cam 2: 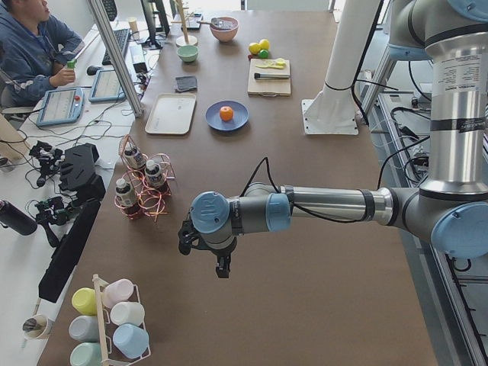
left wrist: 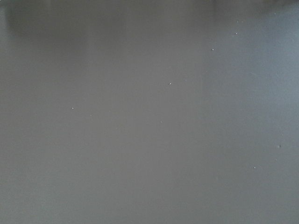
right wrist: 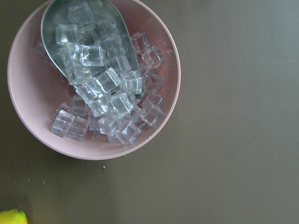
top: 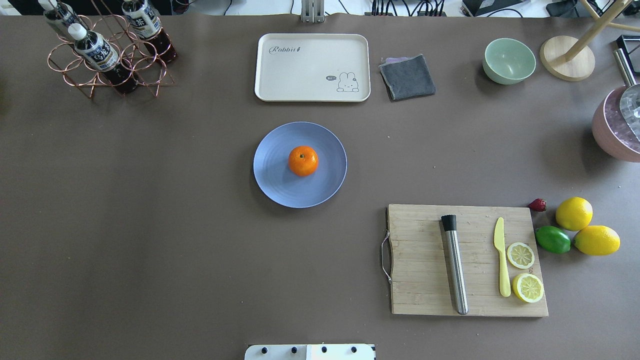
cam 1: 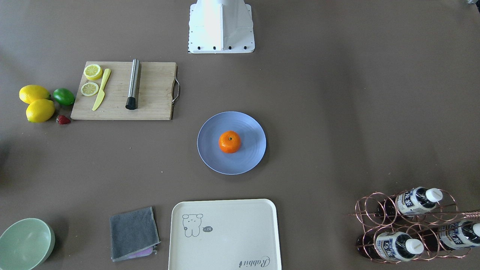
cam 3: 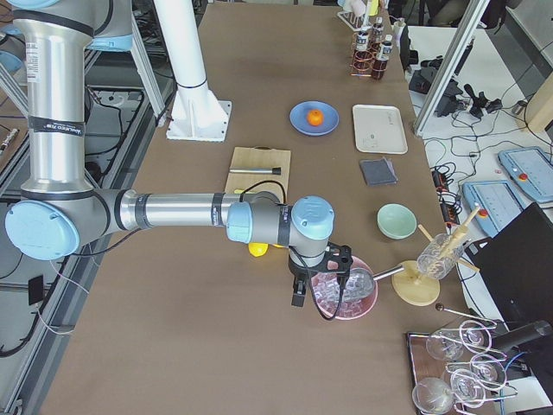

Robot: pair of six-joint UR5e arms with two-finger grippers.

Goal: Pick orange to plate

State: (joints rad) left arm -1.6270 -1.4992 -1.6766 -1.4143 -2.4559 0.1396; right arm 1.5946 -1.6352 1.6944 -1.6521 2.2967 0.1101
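Note:
The orange [cam 1: 229, 141] rests upright in the middle of the blue plate [cam 1: 247, 159], stem dimple up; the overhead view shows the same orange [top: 303, 160] on the plate [top: 274, 175]. Neither gripper is near it. In the exterior left view my left gripper [cam 2: 222, 268] hangs over the table's left end, beside the bottle rack. My right gripper [cam 3: 299, 296] hangs at the table's right end, next to the pink bowl. Both grippers show only in the side views, so I cannot tell whether they are open or shut. The left wrist view holds only brown tabletop.
A wooden cutting board [top: 425, 280] carries a steel rod, a yellow knife and lemon slices. Beside it lie two lemons [top: 574, 213], a lime [top: 553, 239] and a strawberry. Cream tray [top: 300, 75], grey cloth [top: 407, 76], green bowl [top: 509, 60], bottle rack [top: 107, 55], pink bowl of ice cubes [right wrist: 28, 107].

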